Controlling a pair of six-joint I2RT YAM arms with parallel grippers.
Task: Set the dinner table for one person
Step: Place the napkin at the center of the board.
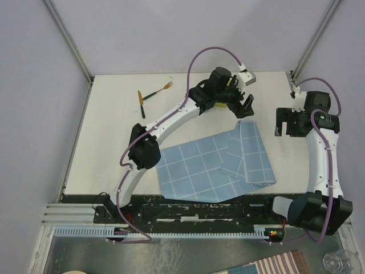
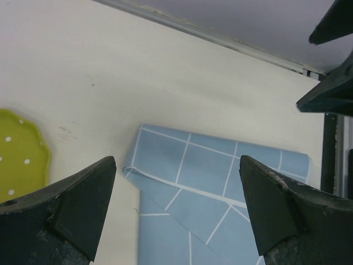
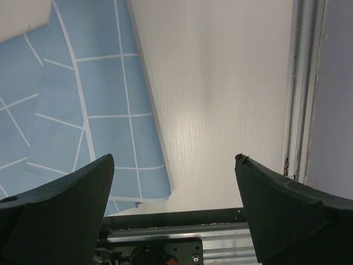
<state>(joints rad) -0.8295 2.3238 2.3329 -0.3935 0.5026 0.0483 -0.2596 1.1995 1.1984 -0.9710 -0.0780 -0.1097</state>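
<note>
I'm hovering the left hand (image 2: 176, 163) and right hand (image 3: 174, 160) wide open, empty. A low sweep would risk bunching the folded cloth (image 1: 214, 162).

Pale lilac walls (image 1: 188, 28), aluminium corner posts (image 1: 68, 40)

- desk (image 2: 138, 72), white: carrying a folded light-blue grid cloth (image 2: 220, 187) lying by its near edge.
- plate (image 2: 19, 149), yellow-green, dotted: sitting behind the cloth, apart from it.
- left end effector (image 2: 177, 165): hovering above, jaws standing wide, gripping nothing.
</note>
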